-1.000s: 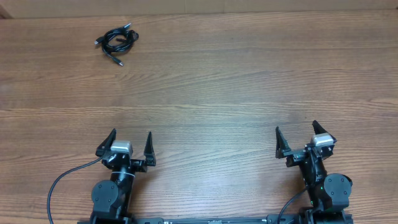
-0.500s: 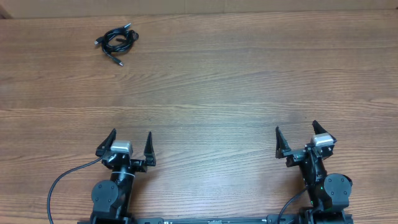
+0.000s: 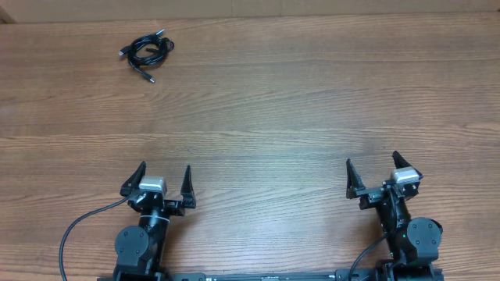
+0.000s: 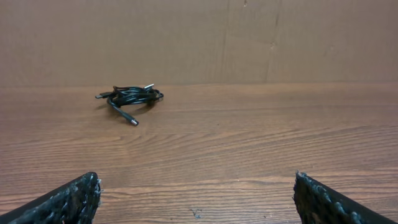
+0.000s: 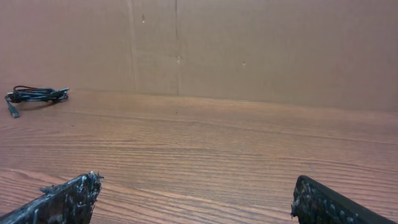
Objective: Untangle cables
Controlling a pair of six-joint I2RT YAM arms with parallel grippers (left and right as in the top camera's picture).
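The cables (image 3: 146,53) lie as one small tangled black bundle with plug ends sticking out, at the far left of the wooden table (image 3: 281,101). The left wrist view shows the bundle (image 4: 129,97) ahead near the back wall; the right wrist view shows the bundle (image 5: 34,95) far off at the left edge. My left gripper (image 3: 164,173) rests at the near edge, open, nothing between its fingers (image 4: 68,199). My right gripper (image 3: 372,165) is at the near right, also open and empty, its fingers (image 5: 336,205) wide apart. Both are far from the cables.
A brown cardboard wall (image 4: 199,37) runs along the back of the table. A thick black wire (image 3: 78,226) loops out from the left arm's base at the near edge.
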